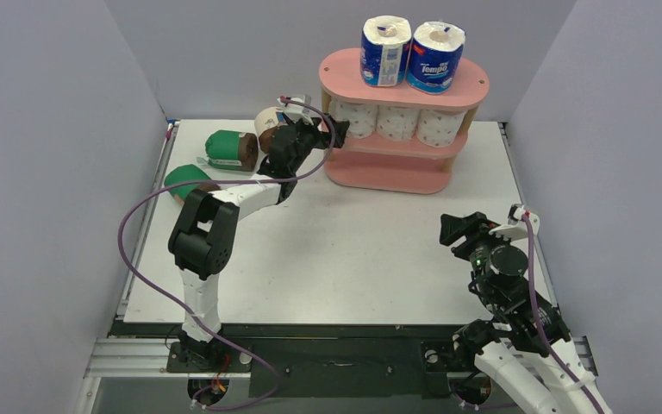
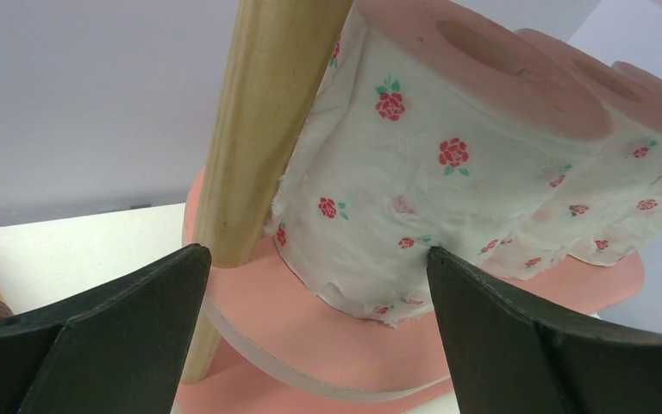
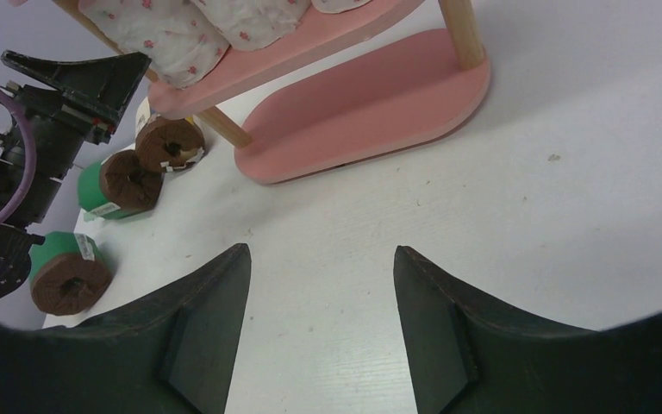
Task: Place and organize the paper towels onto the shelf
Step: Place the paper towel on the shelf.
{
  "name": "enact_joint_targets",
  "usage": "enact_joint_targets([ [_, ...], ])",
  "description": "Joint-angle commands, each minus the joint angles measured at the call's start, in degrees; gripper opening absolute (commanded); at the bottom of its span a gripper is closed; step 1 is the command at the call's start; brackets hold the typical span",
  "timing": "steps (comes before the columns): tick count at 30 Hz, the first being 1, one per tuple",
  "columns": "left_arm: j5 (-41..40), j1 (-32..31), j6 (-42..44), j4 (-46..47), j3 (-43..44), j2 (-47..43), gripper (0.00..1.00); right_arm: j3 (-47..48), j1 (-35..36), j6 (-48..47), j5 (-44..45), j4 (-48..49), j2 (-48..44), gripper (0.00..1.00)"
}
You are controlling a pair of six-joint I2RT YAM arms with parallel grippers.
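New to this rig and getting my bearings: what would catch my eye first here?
The pink shelf at the far side of the table, with two blue-white rolls on top and three rose-printed rolls on its middle tier. The left tool hangs open at the shelf's left post, and three brown rolls lie on the table to its left.

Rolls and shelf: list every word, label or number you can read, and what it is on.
"Tempo": right blue roll, atop the shelf.
Left blue roll: print too small to read.
Green rolls: white labels too small to read.
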Motion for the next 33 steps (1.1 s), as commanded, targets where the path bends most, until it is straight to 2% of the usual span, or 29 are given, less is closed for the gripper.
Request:
enact_joint_targets([
  [1,-0.2,0.3,0.6,0.3,2.4,1.0,0.97,-0.6,0.3,0.3,2.5,0.5,-0.3,0.58],
  [17,-0.6,0.3,1.7,2.4,-5.1,-8.1,0.97,-5.6,0.2,5.4,3.3,5.9,-1.0,0.63],
  [23,-1.0,0.3,0.9,1.7,-10.5,-14.1,0.97,-5.7,0.2,1.0,-1.6,6.3,-1.2,0.64],
  [26,-3.4,0.2,-2.4,-1.6,-14.7,-18.5,0.97,-5.8,0.2,0.6,-2.9,6.7,-0.4,0.66],
  [33,-13.3,0.0,-12.7,-25.3,-20.0,-27.4,0.97,-6.8,0.3,1.7,-5.8,9.1,1.7,0.71],
])
